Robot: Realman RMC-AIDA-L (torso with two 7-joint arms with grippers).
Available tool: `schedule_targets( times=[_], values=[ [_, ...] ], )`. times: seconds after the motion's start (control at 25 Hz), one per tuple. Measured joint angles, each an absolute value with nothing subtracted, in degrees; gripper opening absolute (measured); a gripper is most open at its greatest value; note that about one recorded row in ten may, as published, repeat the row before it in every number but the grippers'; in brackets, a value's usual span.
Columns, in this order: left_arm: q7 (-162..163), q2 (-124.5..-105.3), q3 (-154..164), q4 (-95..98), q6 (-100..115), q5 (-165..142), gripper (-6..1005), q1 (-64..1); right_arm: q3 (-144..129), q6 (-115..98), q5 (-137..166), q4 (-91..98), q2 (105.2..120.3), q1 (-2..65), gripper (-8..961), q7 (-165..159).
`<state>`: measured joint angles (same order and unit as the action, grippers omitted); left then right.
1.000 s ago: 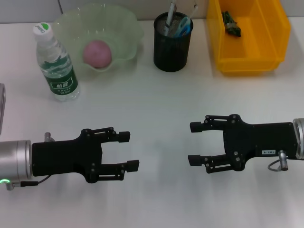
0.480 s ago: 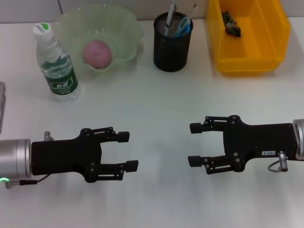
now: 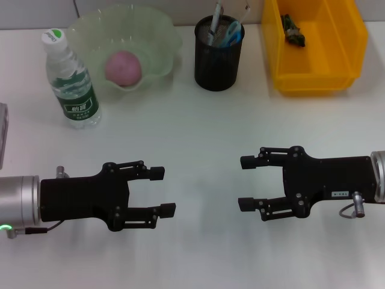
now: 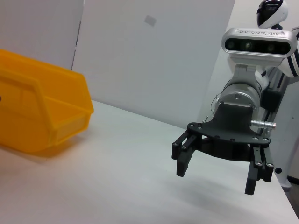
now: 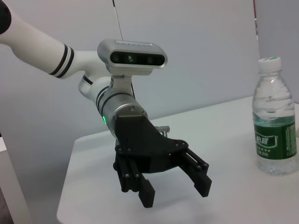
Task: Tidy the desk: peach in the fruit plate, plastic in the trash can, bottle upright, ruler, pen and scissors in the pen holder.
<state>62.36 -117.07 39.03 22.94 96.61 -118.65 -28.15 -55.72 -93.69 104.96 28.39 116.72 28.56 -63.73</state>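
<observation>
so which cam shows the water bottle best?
Right wrist view: the bottle stands upright, cap and green label side-on. Head view sees it from above, beside the fruit plate. Left wrist view misses it.

A white surface (image 3: 198,132) carries an upright water bottle (image 3: 70,80), a green fruit plate (image 3: 159,30), a black mesh pen holder (image 3: 218,60) and a yellow bin (image 3: 316,81) across the frame's top.

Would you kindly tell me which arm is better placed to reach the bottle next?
Left. The left gripper hovers open on the same side as the bottle; the right gripper, also open, is farther off, on the side of the bin. The bottle already stands upright.
</observation>
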Motion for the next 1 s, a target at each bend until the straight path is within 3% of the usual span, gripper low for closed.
schedule_targets(
  times=[1.0],
  values=[
    [62.15,-117.53,38.89,23.64,96.22,-118.58,781,-28.92,-55.72,-93.69,104.94,28.69,116.72,29.21,800,-63.71]
  ],
)
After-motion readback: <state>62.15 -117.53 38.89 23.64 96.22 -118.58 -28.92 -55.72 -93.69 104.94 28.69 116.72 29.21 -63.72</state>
